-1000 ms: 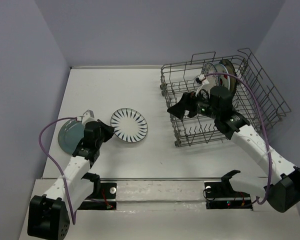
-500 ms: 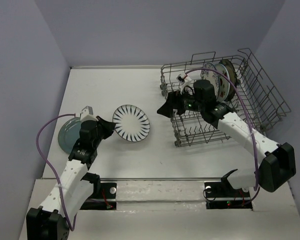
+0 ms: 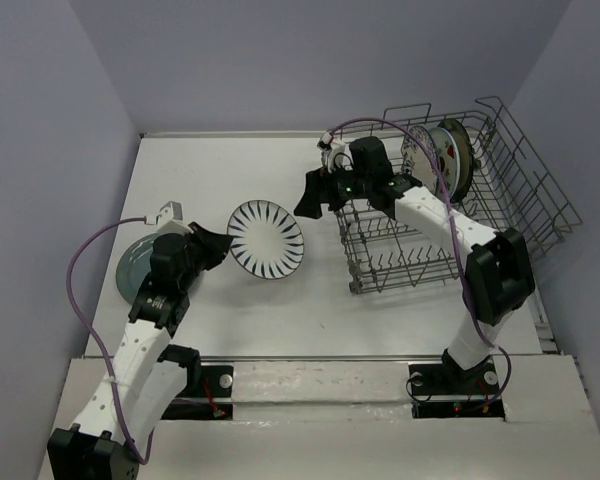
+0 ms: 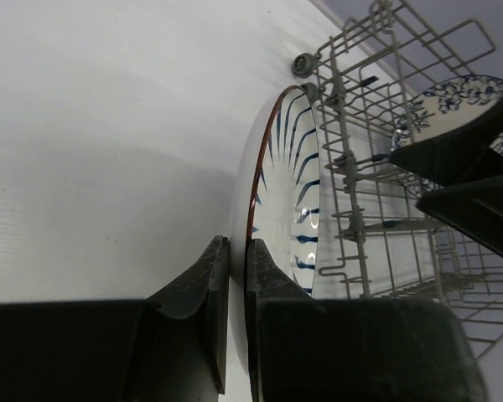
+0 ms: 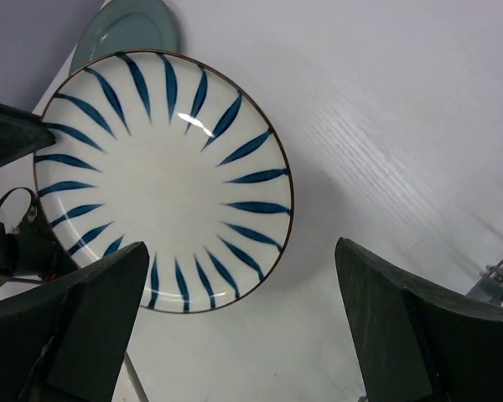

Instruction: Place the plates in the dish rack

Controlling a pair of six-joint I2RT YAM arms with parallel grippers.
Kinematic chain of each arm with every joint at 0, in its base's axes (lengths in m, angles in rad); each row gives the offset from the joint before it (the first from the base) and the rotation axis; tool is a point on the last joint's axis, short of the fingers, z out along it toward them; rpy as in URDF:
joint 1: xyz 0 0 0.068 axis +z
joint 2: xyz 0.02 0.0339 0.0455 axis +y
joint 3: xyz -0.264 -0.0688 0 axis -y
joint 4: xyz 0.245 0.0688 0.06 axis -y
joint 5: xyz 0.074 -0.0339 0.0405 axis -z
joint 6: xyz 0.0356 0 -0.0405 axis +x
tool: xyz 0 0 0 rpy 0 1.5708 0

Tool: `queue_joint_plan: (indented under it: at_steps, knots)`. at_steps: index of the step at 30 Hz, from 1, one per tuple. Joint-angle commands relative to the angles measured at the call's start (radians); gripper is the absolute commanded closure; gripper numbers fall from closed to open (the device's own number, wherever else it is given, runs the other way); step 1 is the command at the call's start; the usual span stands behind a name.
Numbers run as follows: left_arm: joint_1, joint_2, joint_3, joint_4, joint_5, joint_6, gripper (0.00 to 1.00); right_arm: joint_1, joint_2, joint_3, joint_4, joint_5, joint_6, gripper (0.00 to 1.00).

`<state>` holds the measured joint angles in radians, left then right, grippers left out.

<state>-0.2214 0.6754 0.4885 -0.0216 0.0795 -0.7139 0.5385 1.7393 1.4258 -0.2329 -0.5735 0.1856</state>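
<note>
The striped plate (image 5: 163,180) clamped in the black left gripper (image 4: 237,247) is white with dark blue radial strokes and a thin brown rim, a plain teal plate (image 5: 126,29) lies beside that gripper, and behind the black right gripper (image 5: 241,251) a blue floral plate (image 4: 461,92) stands in the grey wire dish rack (image 3: 540,190).

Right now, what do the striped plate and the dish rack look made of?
Striped plate: probably glazed ceramic, since a bright glare spot sits on its glossy white face. Dish rack: looks like grey metal wire, with thin rods and a dull sheen; any coating can't be told.
</note>
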Motion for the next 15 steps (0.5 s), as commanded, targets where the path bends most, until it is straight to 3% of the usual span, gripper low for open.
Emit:
queue_joint_plan:
  at_steps: [1,6,13,15]
  knots:
    - [-0.003,-0.05,0.142,0.166,0.114,-0.055,0.94,0.011,0.037,0.107,-0.014,-0.029,-0.073,0.01]
    - [-0.01,-0.05,0.188,0.166,0.161,-0.075,0.94,-0.009,0.066,0.128,-0.022,-0.085,-0.087,0.0]
    - [-0.022,-0.042,0.243,0.202,0.215,-0.11,0.94,-0.043,0.043,0.076,0.026,-0.339,-0.09,0.0]
    - [-0.024,-0.04,0.245,0.213,0.23,-0.12,0.94,-0.052,0.026,0.042,0.097,-0.397,-0.071,0.06]
